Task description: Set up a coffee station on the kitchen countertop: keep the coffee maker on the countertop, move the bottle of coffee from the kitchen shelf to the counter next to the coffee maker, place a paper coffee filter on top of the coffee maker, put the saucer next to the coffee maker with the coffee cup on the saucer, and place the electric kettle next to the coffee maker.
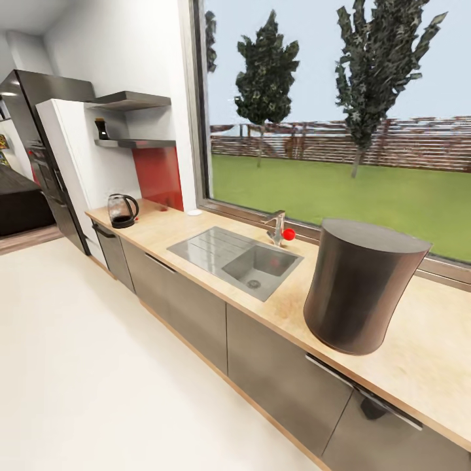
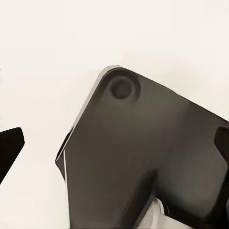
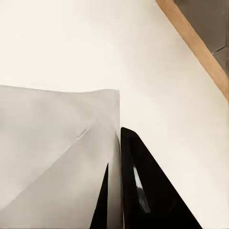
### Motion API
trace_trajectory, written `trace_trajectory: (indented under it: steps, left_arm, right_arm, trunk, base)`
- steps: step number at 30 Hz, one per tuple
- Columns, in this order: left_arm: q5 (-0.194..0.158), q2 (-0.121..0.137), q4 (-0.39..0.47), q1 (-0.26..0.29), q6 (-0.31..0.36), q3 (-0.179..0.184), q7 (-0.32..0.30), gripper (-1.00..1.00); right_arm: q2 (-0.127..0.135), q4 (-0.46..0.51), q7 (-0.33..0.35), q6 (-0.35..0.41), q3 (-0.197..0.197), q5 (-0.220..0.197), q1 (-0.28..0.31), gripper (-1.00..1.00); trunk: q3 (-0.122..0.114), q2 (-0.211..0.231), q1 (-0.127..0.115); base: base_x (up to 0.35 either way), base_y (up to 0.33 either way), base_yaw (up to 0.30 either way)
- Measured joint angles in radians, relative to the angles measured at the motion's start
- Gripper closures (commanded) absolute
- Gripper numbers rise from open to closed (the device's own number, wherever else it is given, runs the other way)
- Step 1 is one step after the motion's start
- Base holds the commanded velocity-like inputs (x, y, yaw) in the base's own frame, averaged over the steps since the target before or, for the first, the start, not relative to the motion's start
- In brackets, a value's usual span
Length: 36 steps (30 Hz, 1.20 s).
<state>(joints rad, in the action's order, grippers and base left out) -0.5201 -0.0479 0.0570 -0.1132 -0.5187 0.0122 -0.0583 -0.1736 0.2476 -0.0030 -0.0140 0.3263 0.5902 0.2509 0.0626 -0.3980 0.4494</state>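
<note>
Pale floor (image 3: 57,43) lies under both wrist cameras, left grip state I cannot tell, so the robot is probably in transit: coffee maker (image 1: 360,284) on kitchen countertop (image 1: 432,353), electric kettle (image 1: 122,210) far off, bottle of coffee (image 1: 101,129) shelved, the paper coffee filter in my right gripper to go on the coffee maker next.

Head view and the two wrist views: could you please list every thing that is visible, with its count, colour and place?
coffee maker: one, dark grey, on the countertop right of the sink
kitchen countertop: one, light wood-grain, below the window
electric kettle: one, clear glass with black parts, far left end of the countertop
bottle of coffee: one, dark, on the lower shelf
kitchen shelf: two, dark, on the wall above the kettle
sink: one, steel, set in the countertop
tap: one, metal with red knob, behind the sink
small white round thing: one, by the window; too small to identify
robot parts: dark body panel in the left wrist view, black fingers on a pale grey paper coffee filter in the right; left fingers cannot be judged
</note>
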Motion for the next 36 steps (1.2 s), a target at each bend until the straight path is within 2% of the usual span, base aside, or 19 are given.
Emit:
trace_trajectory:
  steps: [1, 2, 3, 4, 7, 9, 10, 11, 12, 16, 23, 24, 26, 29, 31, 34, 36]
  left_arm:
    - [0.001, 0.004, -0.001, 0.000, 0.001, 0.001, 0.000, -1.00]
    - [0.001, 0.004, -0.002, 0.000, 0.001, 0.001, 0.000, -1.00]
    - [0.001, 0.004, -0.001, 0.000, 0.001, 0.001, 0.000, -1.00]
    - [0.003, 0.004, -0.002, 0.000, 0.001, 0.002, 0.000, -1.00]
    - [0.003, 0.003, -0.001, 0.000, 0.003, 0.003, 0.000, -1.00]
    - [0.003, 0.003, -0.001, 0.000, 0.003, 0.003, 0.000, -1.00]
    - [0.003, 0.003, -0.001, 0.000, 0.003, 0.003, 0.000, -1.00]
    - [0.003, 0.003, -0.001, 0.000, 0.003, 0.003, 0.000, -1.00]
    - [0.003, 0.003, -0.002, 0.000, 0.003, 0.003, 0.000, -1.00]
    - [0.003, 0.003, -0.002, 0.000, 0.003, 0.003, 0.000, -1.00]
    - [0.002, 0.004, -0.002, 0.000, 0.003, 0.003, 0.000, -1.00]
    - [0.001, 0.005, -0.002, 0.000, 0.003, 0.002, 0.000, -1.00]
    - [0.001, 0.005, -0.002, 0.000, 0.004, 0.002, 0.000, -1.00]
    - [0.001, 0.009, -0.002, 0.000, 0.006, 0.001, 0.000, -1.00]
    - [0.001, 0.012, -0.002, 0.000, 0.007, 0.000, 0.000, -1.00]
    - [0.001, 0.015, -0.002, 0.000, 0.008, 0.000, -0.002, -1.00]
    - [0.001, 0.016, -0.002, 0.000, 0.008, -0.001, -0.003, -1.00]
  right_arm:
    - [0.000, 0.096, 0.051, 0.175, -0.009, -0.006, 0.000, 1.00]
    - [0.001, 0.253, 0.071, 0.207, -0.010, -0.006, 0.001, 1.00]
    - [0.001, 0.285, 0.088, 0.231, -0.011, -0.007, 0.000, 1.00]
    - [0.001, 0.360, 0.137, 0.318, -0.035, -0.011, 0.000, 1.00]
    - [0.001, 0.441, 0.181, 0.412, -0.087, -0.030, 0.000, 1.00]
    - [0.001, 0.505, 0.204, 0.502, -0.144, -0.088, 0.000, 1.00]
    - [0.001, 0.518, 0.206, 0.519, -0.159, -0.105, 0.000, 1.00]
    - [0.000, 0.541, 0.210, 0.550, -0.189, -0.140, 0.000, 1.00]
    - [0.000, 0.572, 0.213, 0.590, -0.235, -0.192, 0.000, 1.00]
    - [-0.001, 0.641, 0.218, 0.672, -0.325, -0.281, 0.000, 1.00]
    - [-0.001, 0.773, 0.218, 0.776, -0.422, -0.391, 0.000, 1.00]
    - [-0.001, 0.834, 0.219, 0.822, -0.452, -0.431, 0.000, 1.00]
    - [-0.001, 0.901, 0.219, 0.867, -0.460, -0.447, 0.000, 1.00]
    - [-0.001, 1.043, 0.219, 0.973, -0.466, -0.475, 0.000, 1.00]
    - [-0.001, 1.095, 0.219, 1.016, -0.468, -0.481, 0.000, 1.00]
    - [-0.001, 1.133, 0.219, 1.038, -0.478, -0.484, 0.000, 1.00]
    - [-0.001, 1.165, 0.219, 1.057, -0.509, -0.485, 0.000, 1.00]
  trunk:
    - [0.000, 0.000, 0.000]
    - [0.000, 0.000, 0.000]
    - [0.000, 0.000, 0.000]
    - [0.000, 0.000, 0.000]
    - [0.000, 0.000, 0.000]
    - [0.000, 0.000, 0.000]
    - [0.000, 0.000, 0.000]
    - [0.000, 0.000, 0.000]
    - [0.000, 0.000, 0.000]
    - [0.000, 0.000, 0.000]
    - [0.000, 0.000, 0.000]
    - [0.000, 0.000, 0.000]
    - [0.000, 0.000, 0.000]
    - [0.000, 0.000, 0.000]
    - [0.000, 0.000, 0.000]
    - [0.000, 0.000, 0.000]
    - [0.000, 0.000, 0.000]
  base:
    - [0.000, 0.000, 0.000]
    - [0.000, 0.000, 0.000]
    - [0.000, 0.000, 0.000]
    - [0.000, 0.000, 0.000]
    - [0.000, 0.000, 0.000]
    - [0.000, 0.000, 0.000]
    - [0.000, 0.000, 0.000]
    - [0.000, 0.000, 0.000]
    - [0.000, 0.000, 0.000]
    - [0.000, 0.000, 0.000]
    - [0.000, 0.000, 0.000]
    - [0.000, 0.000, 0.000]
    - [0.000, 0.000, 0.000]
    - [0.000, 0.000, 0.000]
    - [0.000, 0.000, 0.000]
    - [0.000, 0.000, 0.000]
    - [0.000, 0.000, 0.000]
